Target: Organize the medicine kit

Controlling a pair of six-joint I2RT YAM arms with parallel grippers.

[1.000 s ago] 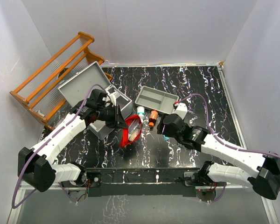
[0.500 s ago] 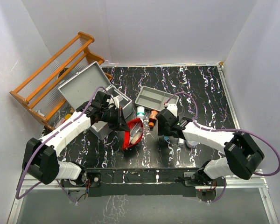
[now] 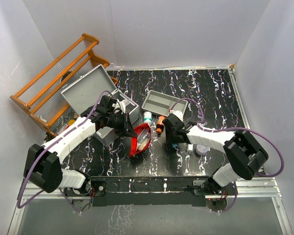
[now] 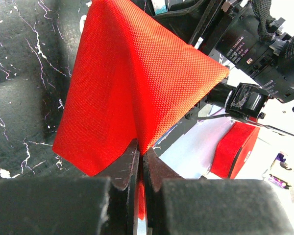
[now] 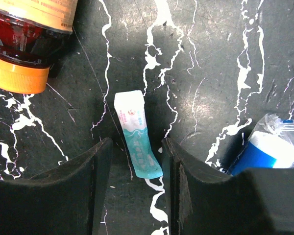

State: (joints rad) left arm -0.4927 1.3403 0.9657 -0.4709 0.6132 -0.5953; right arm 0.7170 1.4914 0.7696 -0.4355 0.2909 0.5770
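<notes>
Pinching woven red pouch (image 4: 137,93); slim teal sachet (image 5: 137,134) between right fingers (image 5: 100,186).

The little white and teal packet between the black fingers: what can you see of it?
The packet is a flat oblong sachet, white at one end, teal at the other, with tiny print; it looks like sealed glossy film. It lies flat, slightly slanted, on the black marbled table, between the right gripper's open fingers, neither clearly touching it.
</notes>
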